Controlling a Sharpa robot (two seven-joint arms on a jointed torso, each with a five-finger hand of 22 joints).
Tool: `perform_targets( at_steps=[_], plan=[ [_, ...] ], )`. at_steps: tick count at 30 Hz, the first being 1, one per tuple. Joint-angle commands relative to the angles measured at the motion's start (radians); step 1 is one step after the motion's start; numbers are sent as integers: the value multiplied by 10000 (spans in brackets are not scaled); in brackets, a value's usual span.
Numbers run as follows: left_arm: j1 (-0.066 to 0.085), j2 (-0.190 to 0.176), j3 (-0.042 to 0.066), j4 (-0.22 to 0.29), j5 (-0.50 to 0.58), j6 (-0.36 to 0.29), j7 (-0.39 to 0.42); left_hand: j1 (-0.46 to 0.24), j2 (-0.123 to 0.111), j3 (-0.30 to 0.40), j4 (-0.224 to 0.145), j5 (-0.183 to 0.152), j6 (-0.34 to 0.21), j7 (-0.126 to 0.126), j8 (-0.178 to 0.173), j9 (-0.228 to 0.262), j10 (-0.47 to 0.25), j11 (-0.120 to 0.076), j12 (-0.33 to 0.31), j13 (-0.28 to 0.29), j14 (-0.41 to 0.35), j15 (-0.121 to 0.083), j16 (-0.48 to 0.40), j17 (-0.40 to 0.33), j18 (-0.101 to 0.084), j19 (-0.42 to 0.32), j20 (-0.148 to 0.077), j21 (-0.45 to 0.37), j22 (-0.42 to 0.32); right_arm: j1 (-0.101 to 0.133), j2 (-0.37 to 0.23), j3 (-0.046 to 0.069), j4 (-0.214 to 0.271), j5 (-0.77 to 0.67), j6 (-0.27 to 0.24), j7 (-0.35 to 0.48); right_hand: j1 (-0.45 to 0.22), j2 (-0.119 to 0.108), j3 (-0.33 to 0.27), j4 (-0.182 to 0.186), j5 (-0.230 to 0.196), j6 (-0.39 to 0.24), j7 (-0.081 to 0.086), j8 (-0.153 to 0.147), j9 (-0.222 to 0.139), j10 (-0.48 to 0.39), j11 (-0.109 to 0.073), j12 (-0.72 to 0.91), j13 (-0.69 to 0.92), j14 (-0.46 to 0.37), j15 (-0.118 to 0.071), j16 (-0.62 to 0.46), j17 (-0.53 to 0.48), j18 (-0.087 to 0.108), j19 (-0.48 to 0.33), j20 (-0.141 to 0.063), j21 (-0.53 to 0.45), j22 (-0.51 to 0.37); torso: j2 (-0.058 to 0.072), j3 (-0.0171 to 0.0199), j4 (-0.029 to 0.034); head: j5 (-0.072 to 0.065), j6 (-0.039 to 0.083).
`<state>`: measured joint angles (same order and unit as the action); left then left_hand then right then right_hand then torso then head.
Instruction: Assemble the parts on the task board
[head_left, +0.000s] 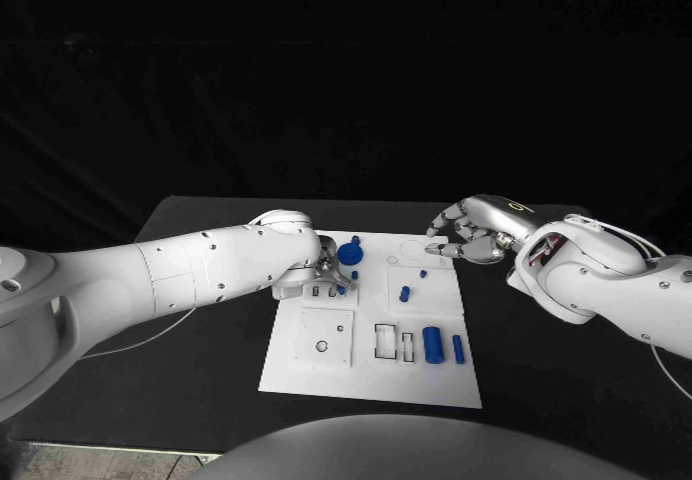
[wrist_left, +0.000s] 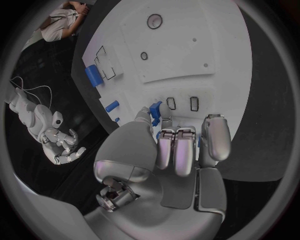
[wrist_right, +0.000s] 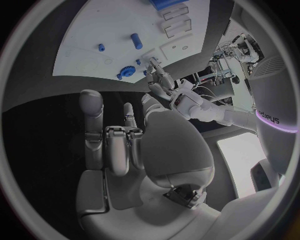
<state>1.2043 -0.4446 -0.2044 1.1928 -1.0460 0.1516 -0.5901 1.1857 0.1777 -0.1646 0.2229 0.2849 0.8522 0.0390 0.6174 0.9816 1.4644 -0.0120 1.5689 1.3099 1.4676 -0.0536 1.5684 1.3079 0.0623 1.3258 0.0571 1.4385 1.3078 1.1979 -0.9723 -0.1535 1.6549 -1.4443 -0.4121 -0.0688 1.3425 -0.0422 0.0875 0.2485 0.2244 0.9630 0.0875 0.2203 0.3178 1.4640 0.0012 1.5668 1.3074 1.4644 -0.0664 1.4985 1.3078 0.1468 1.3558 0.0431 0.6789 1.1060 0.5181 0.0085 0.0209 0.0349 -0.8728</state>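
Observation:
The white task board (head_left: 329, 372) lies mid-table. At its far left end stands a round blue gear-like part (head_left: 351, 254). My left hand (head_left: 320, 268) holds a small blue piece over a slotted white block, and blue shows behind its fingers (wrist_left: 181, 150) on both sides in the left wrist view. My right hand (head_left: 470, 238) hovers over the board's far right corner, fingers curled in with nothing in them (wrist_right: 115, 145). Small blue pegs (head_left: 405, 293) lie mid-board. A larger blue block (head_left: 431, 344) and a thin blue bar (head_left: 459, 348) sit at the near right.
Dark outlined slots (head_left: 385, 341) and a small ring hole (head_left: 322, 347) mark the board's near half. A pale block (head_left: 408, 346) lies beside the blue block. Black table (head_left: 548, 380) surrounds the board. Thin cables trail along both arms.

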Motion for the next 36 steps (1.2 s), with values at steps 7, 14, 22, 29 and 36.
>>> perform_targets(
  at_steps=[7, 14, 22, 29, 36],
  plan=[
    [-41, 34, 6, -65, 131, 145, 256, 408, -115, 535, -255, 1094, 132, -29, -313, 197, 1064, -66, 19, 2609, 1032, -51, 24, 2629, 45, -87, -4, -69, 284, -19, -17, 2, -18, 73, -16, 60, 51, 163, 50, -98, 85, 136, -13, 75, 19, 1068, 65, 40, 2634, 849, 67, -58, 1696, 50, -67, 38, -73, 6, -5, 4, 6, -34, 2],
    [-51, -80, 6, -33, 163, 1, 380, 826, -438, 1479, -538, 1914, 227, -91, -604, 395, 1064, -136, 19, 2609, 1032, -101, 24, 2629, 45, -65, -65, -97, 339, -22, -21, 2, -31, 103, 12, 43, 69, 176, 60, -111, 97, 144, -11, 74, 20, 1068, 67, 40, 2634, 845, 69, -70, 1682, 53, -72, 41, -91, 1, -11, 0, 6, -38, 2],
    [-54, -405, 5, 205, 182, -130, 266, 285, -1444, 3754, -428, 1933, 490, -57, -1126, 894, 1064, -115, 19, 2609, 1032, -85, 24, 2629, 41, -33, -56, -180, 449, -23, -36, 1, -53, 131, 70, 2, 94, 202, 77, -126, 108, 148, -9, 68, 20, 1068, 70, 40, 2634, 840, 72, -88, 1661, 61, -86, 44, -140, -18, -14, -1, 23, -46, 2],
    [-54, -628, 3, 359, 184, -221, 222, 68, -1626, 4190, -435, 1877, 522, -40, -1231, 1036, 1064, -106, 19, 2609, 1032, -74, 24, 2629, 47, -39, -55, -211, 465, -26, -22, -1, -91, 146, 120, -19, 111, 235, 94, -134, 116, 150, -5, 63, 19, 1068, 73, 40, 2634, 834, 75, -107, 1638, 67, -99, 48, -183, -33, -13, -5, 19, 12, 2],
    [-55, -738, 1, 421, 185, -250, 208, -37, -1677, 4353, -426, 1786, 526, -28, -1289, 1090, 1064, -96, 19, 2609, 1032, -67, 24, 2629, 50, -51, -49, -230, 466, -33, -4, -4, -125, 163, 155, -27, 115, 245, 99, -135, 118, 151, -4, 60, 19, 1068, 74, 40, 2634, 829, 76, -123, 1620, 73, -108, 49, -217, -49, -16, -4, 6, 67, 2]
  ],
)
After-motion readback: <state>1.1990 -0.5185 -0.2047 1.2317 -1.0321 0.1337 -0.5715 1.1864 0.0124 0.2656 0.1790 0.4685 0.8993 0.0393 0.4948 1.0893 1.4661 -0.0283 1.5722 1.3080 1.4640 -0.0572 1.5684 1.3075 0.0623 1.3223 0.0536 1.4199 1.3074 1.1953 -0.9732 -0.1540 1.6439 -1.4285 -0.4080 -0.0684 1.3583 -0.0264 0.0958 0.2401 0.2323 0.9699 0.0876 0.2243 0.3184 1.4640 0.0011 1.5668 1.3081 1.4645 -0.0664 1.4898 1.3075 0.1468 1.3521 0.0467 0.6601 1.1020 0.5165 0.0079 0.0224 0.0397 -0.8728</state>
